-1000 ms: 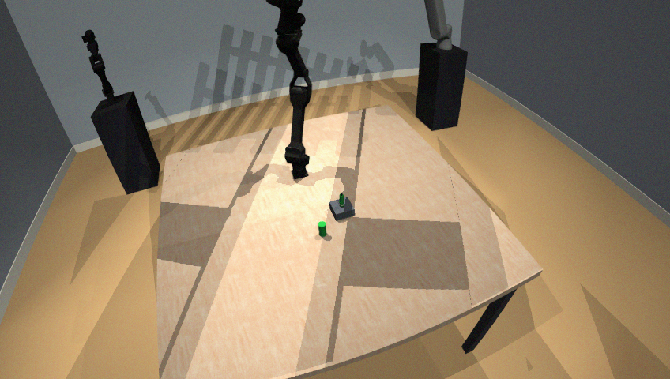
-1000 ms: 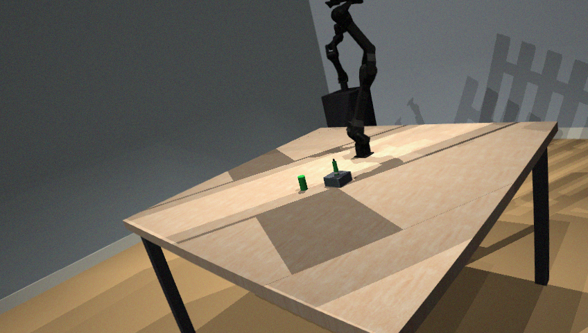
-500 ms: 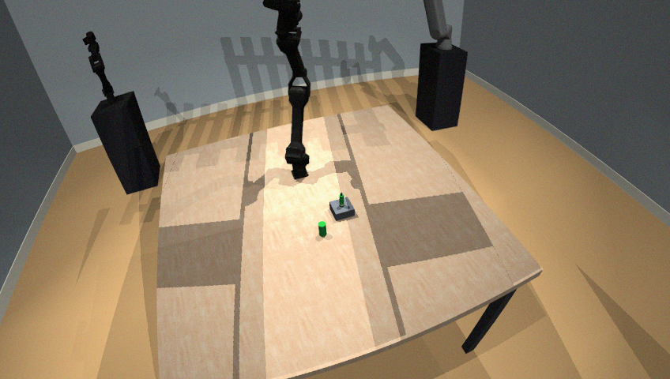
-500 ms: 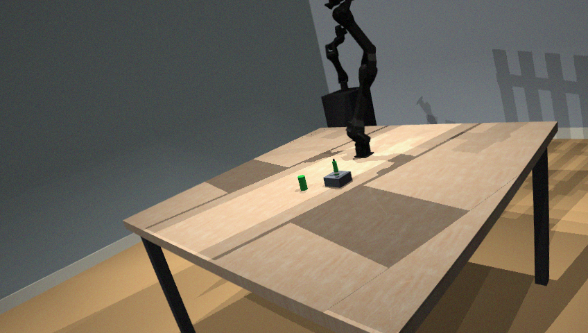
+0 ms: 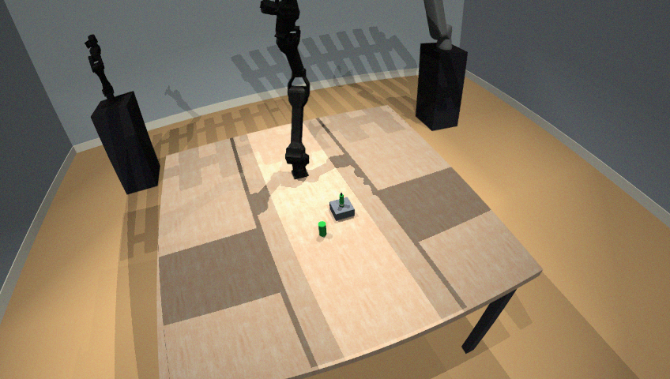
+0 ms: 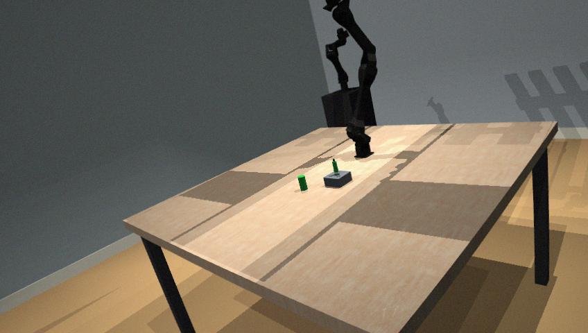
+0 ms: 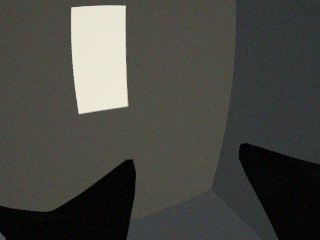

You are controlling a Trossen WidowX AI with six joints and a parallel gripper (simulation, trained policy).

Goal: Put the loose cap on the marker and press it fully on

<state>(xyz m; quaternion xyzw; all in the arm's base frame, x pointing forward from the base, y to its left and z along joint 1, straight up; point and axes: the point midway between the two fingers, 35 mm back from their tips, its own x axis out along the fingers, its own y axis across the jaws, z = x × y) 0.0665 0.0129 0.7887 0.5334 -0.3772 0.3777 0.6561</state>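
A green marker [image 5: 341, 199] [image 6: 335, 166] stands upright in the dark grey holder block [image 5: 342, 213] [image 6: 338, 180], with its dark tip up and bare. The green cap [image 5: 321, 229] [image 6: 302, 182] stands upright on the table [image 5: 376, 300] [image 6: 231, 243], apart from the block and a little nearer the front in the top view. My gripper [image 7: 188, 159] is open, with nothing between its two black fingers in the wrist view. It is raised high above the table; its fingers are cut off by the top edge in the top and exterior views.
My arm's base [image 5: 299, 171] [image 6: 362, 149] stands on the table behind the block. Black pedestals [image 5: 127, 145] [image 5: 441, 87] with other arms stand beyond the table. The wrist view shows walls and a bright white panel [image 7: 100, 60].
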